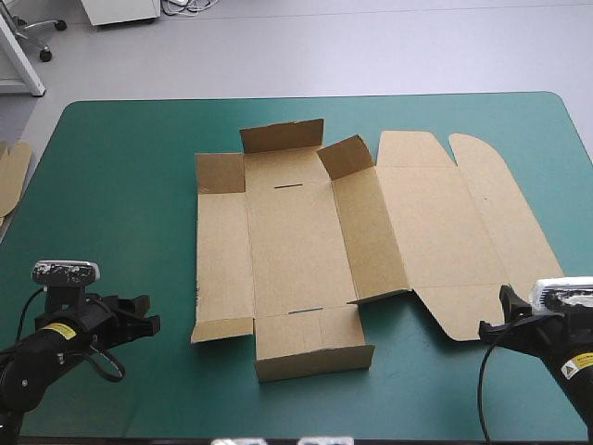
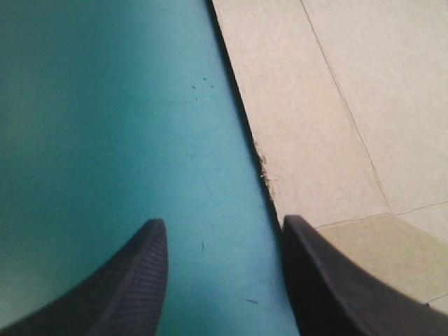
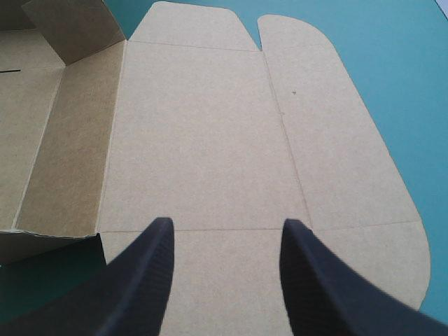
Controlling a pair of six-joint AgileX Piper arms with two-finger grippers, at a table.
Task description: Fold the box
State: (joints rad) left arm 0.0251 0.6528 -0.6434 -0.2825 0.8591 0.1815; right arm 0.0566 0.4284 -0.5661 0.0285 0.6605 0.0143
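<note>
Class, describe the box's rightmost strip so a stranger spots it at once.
On the teal-green table lies the brown box, a cut sheet. Its right end is the strip, lying flat. Unlike the rectangular panel beside it, its ends curve broadly.

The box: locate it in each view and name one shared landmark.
High view: the box lies central on the cover, lid flat on its right.
Left wrist view: its edge runs ahead of the open left gripper, beside one finger.
Right wrist view: its lid lies ahead of and under the open right gripper.
Shared landmark: the teal-green cover.
</note>
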